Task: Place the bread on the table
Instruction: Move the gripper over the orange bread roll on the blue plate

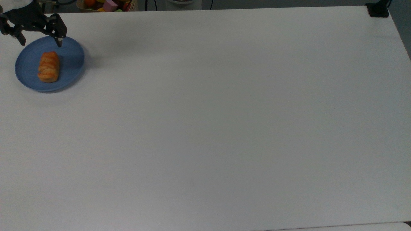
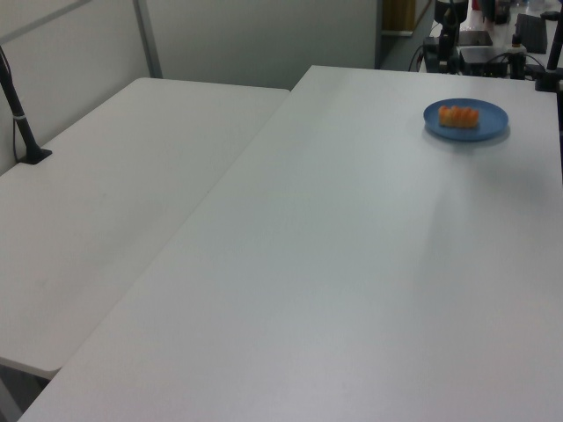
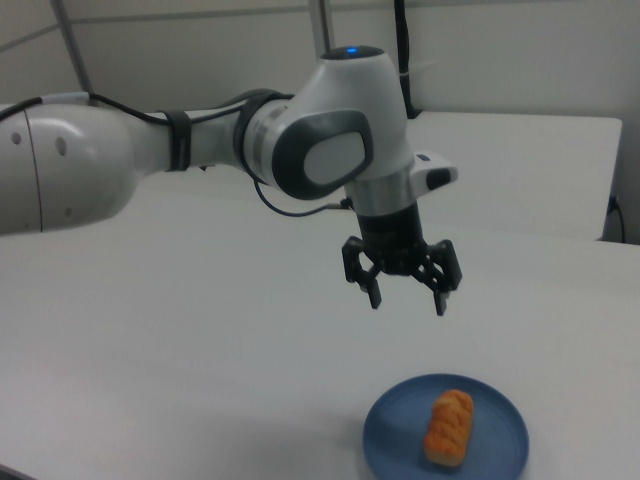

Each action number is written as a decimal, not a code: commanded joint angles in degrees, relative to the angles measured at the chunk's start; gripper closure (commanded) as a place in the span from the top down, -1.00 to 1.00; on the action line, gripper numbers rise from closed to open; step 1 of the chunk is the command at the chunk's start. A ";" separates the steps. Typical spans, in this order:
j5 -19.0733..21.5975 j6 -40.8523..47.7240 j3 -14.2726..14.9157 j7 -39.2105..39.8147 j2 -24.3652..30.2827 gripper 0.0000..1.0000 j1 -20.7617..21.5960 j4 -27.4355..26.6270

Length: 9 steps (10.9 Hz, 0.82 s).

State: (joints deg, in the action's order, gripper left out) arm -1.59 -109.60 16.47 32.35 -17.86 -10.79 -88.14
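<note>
The bread (image 1: 48, 66) is a golden-orange roll lying on a round blue plate (image 1: 69, 61) at the far left of the white table (image 1: 224, 122) in the top view. It also lies on the plate (image 3: 495, 420) as the bread (image 3: 449, 427) in the right view and as the bread (image 2: 458, 115) in the left view. My gripper (image 1: 41, 43) hangs open above the plate's far rim, empty, clear of the roll. In the right view the gripper (image 3: 408, 303) hovers well above the plate.
A second white table (image 2: 114, 202) adjoins on the left view's left. A black post base (image 1: 378, 9) sits at the table's far right corner in the top view. Coloured objects (image 1: 107, 4) lie beyond the table's far edge.
</note>
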 commanded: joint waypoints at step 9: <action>-0.34 -16.42 0.76 6.32 -6.83 1.00 -5.20 -11.26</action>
State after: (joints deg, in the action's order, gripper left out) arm -1.59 -122.64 16.85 36.31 -24.57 -14.86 -97.49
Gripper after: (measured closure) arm 0.000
